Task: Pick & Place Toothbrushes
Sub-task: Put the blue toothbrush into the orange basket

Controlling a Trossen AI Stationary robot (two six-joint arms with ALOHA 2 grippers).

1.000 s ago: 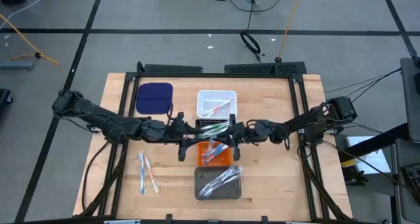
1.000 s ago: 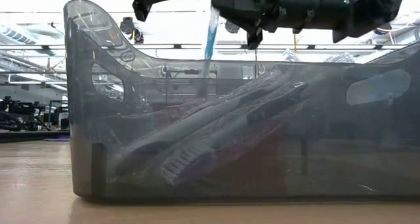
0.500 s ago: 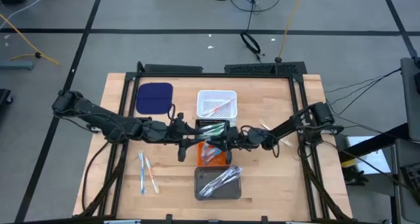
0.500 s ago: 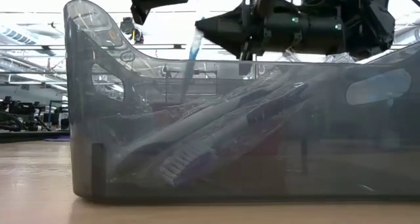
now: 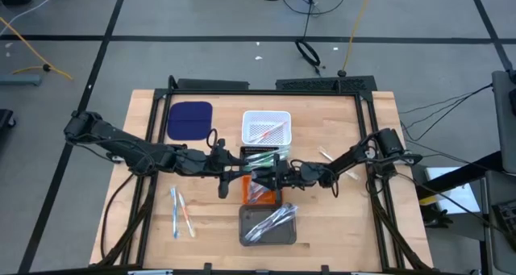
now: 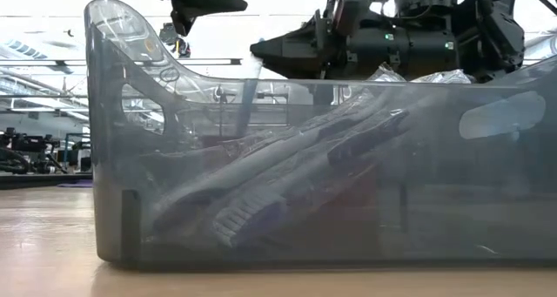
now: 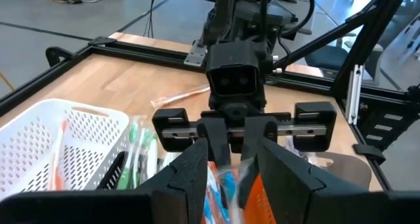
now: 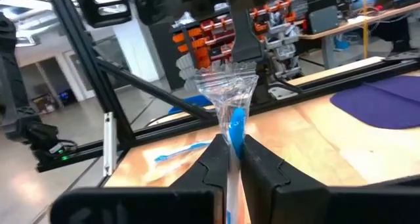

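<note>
My right gripper [image 5: 260, 177] is shut on a light blue toothbrush in a clear wrapper [image 8: 231, 122] over the orange tray [image 5: 274, 196], which holds several toothbrushes. It also shows in the left wrist view [image 7: 230, 140] and the low view [image 6: 283, 49]. My left gripper [image 5: 229, 168] [image 7: 239, 184] is open and empty just left of the orange tray, facing the right gripper. More toothbrushes lie in the white tray [image 5: 266, 128], the black tray [image 5: 262, 156] and the grey tray [image 5: 268, 224]. Two lie on the table at the near left [image 5: 181, 212] and one at the right [image 5: 326, 156]. My right gripper pinches the wrapped blue toothbrush [image 8: 233, 133] between its two fingers [image 8: 213, 159]. The wrapper's flared end [image 8: 226, 79] sticks out past the fingertips. The fingers come from the table's right, about level. The toothbrush [image 6: 249, 86] slants down from them toward the orange tray.
The dark blue pad [image 5: 190, 120] lies at the far left of the table. The four trays stand in a row down the table's middle. The grey tray's wall [image 6: 113, 158] fills the low view. Black frame rails [image 5: 371, 138] run along the table's sides.
My right gripper has gone toward the table's left and near edges and down, from over the black tray to over the orange tray. The blue toothbrush has come with it, sinking lower and tipping more aslant.
</note>
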